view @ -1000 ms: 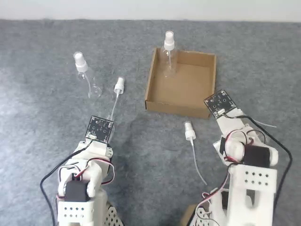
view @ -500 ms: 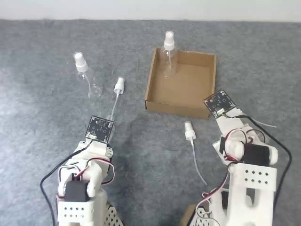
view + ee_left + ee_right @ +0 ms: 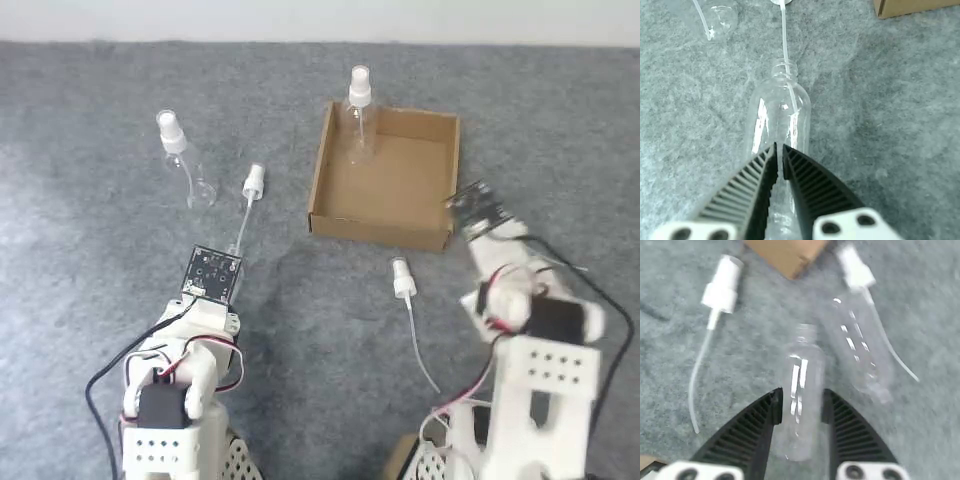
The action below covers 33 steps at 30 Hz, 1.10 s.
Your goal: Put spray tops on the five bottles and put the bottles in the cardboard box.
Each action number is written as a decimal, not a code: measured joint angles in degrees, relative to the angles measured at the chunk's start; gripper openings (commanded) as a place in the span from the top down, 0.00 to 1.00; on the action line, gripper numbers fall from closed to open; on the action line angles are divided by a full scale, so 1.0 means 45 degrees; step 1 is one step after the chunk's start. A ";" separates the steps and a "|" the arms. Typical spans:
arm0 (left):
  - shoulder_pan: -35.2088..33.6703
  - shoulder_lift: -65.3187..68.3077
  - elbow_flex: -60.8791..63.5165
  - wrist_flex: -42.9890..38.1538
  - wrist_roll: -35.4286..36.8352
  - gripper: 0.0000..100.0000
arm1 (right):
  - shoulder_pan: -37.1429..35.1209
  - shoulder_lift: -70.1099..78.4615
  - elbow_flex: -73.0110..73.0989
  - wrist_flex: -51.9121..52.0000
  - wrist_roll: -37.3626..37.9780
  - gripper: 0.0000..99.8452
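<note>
My left gripper (image 3: 779, 150) is shut, with nothing between its fingers, just above a clear topless bottle (image 3: 777, 120) lying on the carpet. A loose spray top (image 3: 253, 183) lies beyond that bottle's neck, and its thin tube (image 3: 784, 35) runs into the neck. My right gripper (image 3: 802, 397) is opening above a second topless bottle (image 3: 802, 385). Beside it lies another topless bottle, with a loose spray top next to it. Another loose spray top (image 3: 403, 278) lies in front of the cardboard box (image 3: 432, 236). One capped bottle (image 3: 359, 120) stands in the box's far left corner. Another capped bottle (image 3: 185, 160) stands left of the box.
Grey carpet covers the whole table. The left arm (image 3: 190, 340) and right arm (image 3: 525, 320) stand at the near edge. The loose top's long tube (image 3: 422, 350) trails toward the right arm's base. Open carpet lies between the arms and left of the box.
The right arm has moved only slightly, and is still by the box's near right corner. The left arm, the box and the other bottles have not moved.
</note>
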 measured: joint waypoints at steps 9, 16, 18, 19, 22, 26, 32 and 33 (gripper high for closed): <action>0.0000 0.0000 0.0000 0.0000 0.0000 0.99 | 0.1407 0.5294 -0.3653 0.0508 0.2051 0.74; 0.0000 0.0000 0.0000 0.0000 0.0000 0.99 | 0.1680 0.8576 -0.4806 0.0527 0.4005 0.74; 0.0000 0.0000 0.0000 0.0000 0.0000 0.99 | 0.1797 0.9162 -0.5118 0.0352 0.4063 0.74; 0.0000 0.0000 0.0000 0.0000 0.0000 0.99 | 0.1836 0.9299 -0.5177 0.0332 0.4063 0.74; 0.0000 0.0000 0.0000 0.0000 0.0000 0.99 | 0.1915 0.9475 -0.5294 0.0352 0.4103 0.74; 0.0000 0.0000 0.0000 0.0000 0.0000 0.99 | 0.1895 0.9475 -0.5314 0.0449 0.4103 0.74; 0.0000 0.0000 0.0000 0.0000 0.0000 0.99 | 0.1895 0.9475 -0.5314 -0.0957 0.4103 0.74; 0.0000 0.0000 0.0000 0.0000 0.0000 0.99 | 0.1895 0.9514 -0.5314 -0.1231 0.4103 0.73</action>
